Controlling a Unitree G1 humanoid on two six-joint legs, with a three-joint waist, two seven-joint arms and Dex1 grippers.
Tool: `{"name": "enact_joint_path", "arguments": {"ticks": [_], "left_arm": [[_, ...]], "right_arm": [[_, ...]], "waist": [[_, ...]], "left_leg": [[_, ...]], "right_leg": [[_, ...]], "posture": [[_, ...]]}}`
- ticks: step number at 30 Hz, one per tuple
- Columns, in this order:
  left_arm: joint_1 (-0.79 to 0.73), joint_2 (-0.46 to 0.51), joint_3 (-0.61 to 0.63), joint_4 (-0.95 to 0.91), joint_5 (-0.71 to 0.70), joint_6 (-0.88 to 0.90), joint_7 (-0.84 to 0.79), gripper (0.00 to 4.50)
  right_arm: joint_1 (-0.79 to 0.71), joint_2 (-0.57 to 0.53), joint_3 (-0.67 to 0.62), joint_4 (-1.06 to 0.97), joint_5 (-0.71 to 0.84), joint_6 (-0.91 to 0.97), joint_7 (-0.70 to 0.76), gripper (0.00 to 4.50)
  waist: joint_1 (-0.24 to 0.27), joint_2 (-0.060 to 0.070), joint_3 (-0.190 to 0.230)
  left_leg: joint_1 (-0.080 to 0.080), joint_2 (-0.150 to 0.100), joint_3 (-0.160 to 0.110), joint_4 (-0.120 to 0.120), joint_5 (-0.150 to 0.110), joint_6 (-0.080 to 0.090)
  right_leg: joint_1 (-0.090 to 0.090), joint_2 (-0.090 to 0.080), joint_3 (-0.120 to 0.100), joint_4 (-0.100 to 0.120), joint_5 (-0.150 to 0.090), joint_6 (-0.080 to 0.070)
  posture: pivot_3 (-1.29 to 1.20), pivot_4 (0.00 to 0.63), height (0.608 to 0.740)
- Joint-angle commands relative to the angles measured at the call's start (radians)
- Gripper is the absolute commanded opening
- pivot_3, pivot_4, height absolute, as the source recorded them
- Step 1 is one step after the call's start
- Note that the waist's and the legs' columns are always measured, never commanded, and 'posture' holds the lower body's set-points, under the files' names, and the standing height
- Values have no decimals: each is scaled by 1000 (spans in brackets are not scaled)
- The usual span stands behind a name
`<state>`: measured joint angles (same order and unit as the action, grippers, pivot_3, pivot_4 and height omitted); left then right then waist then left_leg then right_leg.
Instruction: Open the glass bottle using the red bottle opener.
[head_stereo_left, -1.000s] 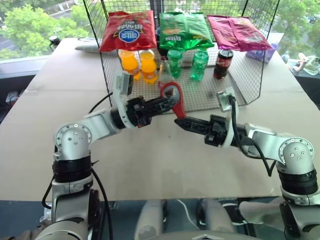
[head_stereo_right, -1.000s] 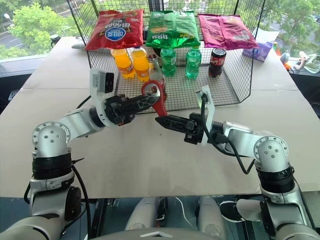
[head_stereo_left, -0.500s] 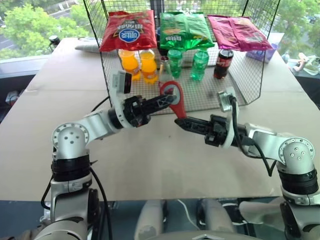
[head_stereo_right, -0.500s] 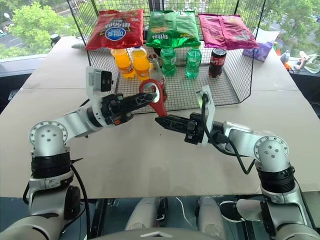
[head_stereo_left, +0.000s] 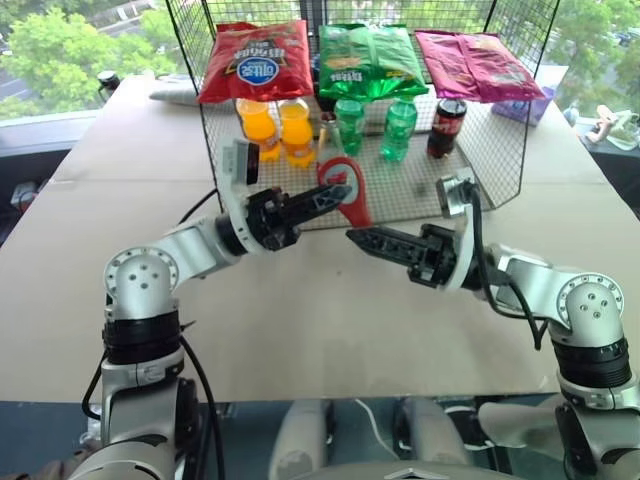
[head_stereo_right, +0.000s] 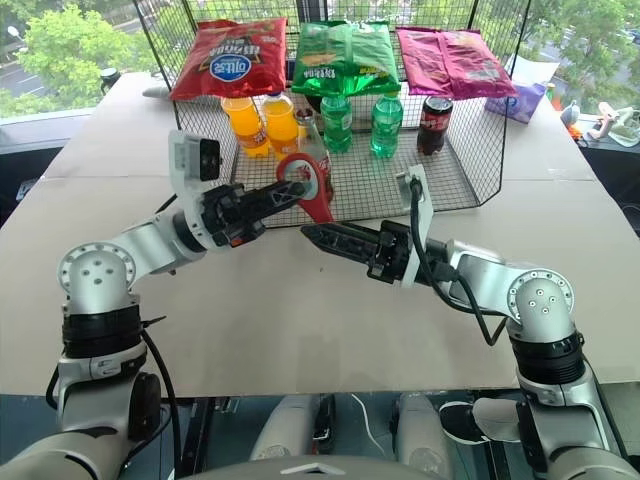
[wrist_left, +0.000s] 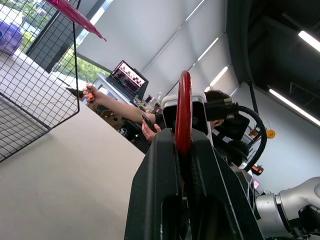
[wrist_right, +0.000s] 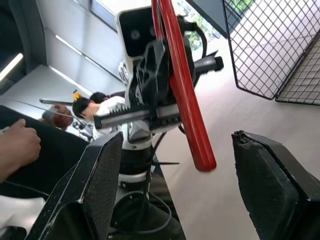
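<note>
My left gripper (head_stereo_left: 338, 193) is shut on the ring head of the red bottle opener (head_stereo_left: 358, 208), which it holds in the air above the table in front of the wire basket. The opener's handle hangs down toward my right gripper (head_stereo_left: 353, 236), whose jaws are open and apart from it. In the right wrist view the opener (wrist_right: 184, 90) stands free between my right fingers (wrist_right: 100, 185). The opener (wrist_left: 185, 107) sits edge-on between the left fingers in the left wrist view. The glass bottle (head_stereo_right: 311, 140) stands in the basket just behind the opener, partly hidden by it.
The wire basket (head_stereo_left: 490, 150) holds two orange bottles (head_stereo_left: 278, 125), two green bottles (head_stereo_left: 375, 125), a black cola container (head_stereo_left: 446, 125) and three snack bags (head_stereo_left: 257, 60) at its back. The brown table (head_stereo_left: 300, 320) spreads out in front. A person (wrist_left: 125, 112) sits beside the table.
My right gripper has opened and let go of the opener's handle. My left gripper has shut on the ring head and now holds the opener alone.
</note>
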<state>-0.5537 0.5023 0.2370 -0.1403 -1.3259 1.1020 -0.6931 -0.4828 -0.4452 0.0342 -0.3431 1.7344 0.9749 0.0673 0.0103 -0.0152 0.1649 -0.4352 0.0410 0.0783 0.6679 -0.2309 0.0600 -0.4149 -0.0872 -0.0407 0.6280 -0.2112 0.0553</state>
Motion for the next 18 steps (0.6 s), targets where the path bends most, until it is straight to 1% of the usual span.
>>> {"name": "enact_joint_path", "arguments": {"ticks": [1, 6, 7, 8, 9, 18], "left_arm": [[10, 7, 5, -53, -4, -18, -10, 0], [16, -3, 7, -61, -11, -22, 1, 0], [15, -7, 9, -60, -14, -24, 7, 0], [16, -10, 11, -61, -17, -25, 11, 0], [17, -12, 12, -63, -20, -25, 14, 0], [25, -24, 10, -71, -34, -32, 31, 0]], "right_arm": [[-28, 5, -21, -13, 37, -23, -2, 3501], [-31, 10, -15, -15, 37, -23, -5, 3501], [-30, 11, -11, -17, 35, -21, -5, 2983], [-27, 13, -7, -21, 32, -20, -5, 2673], [-25, 16, -4, -25, 31, -20, -6, 2462], [-22, 27, 2, -30, 5, -20, -13, 2462]], "waist": [[0, 0, 0], [0, 0, 0], [0, 0, 0], [0, 0, 0], [0, 0, 0], [0, 0, 0]], "left_leg": [[0, 0, 0, 0, 0, 0], [0, 0, 0, 0, 0, 0], [0, 0, 0, 0, 0, 0], [0, 0, 0, 0, 0, 0], [0, 0, 0, 0, 0, 0], [0, 0, 0, 0, 0, 0]], "right_leg": [[0, 0, 0, 0, 0, 0], [0, 0, 0, 0, 0, 0], [0, 0, 0, 0, 0, 0], [0, 0, 0, 0, 0, 0], [0, 0, 0, 0, 0, 0], [0, 0, 0, 0, 0, 0]], "posture": [[0, 150, 740], [0, 150, 740], [0, 150, 740], [0, 150, 740], [0, 150, 740], [0, 150, 740]]}}
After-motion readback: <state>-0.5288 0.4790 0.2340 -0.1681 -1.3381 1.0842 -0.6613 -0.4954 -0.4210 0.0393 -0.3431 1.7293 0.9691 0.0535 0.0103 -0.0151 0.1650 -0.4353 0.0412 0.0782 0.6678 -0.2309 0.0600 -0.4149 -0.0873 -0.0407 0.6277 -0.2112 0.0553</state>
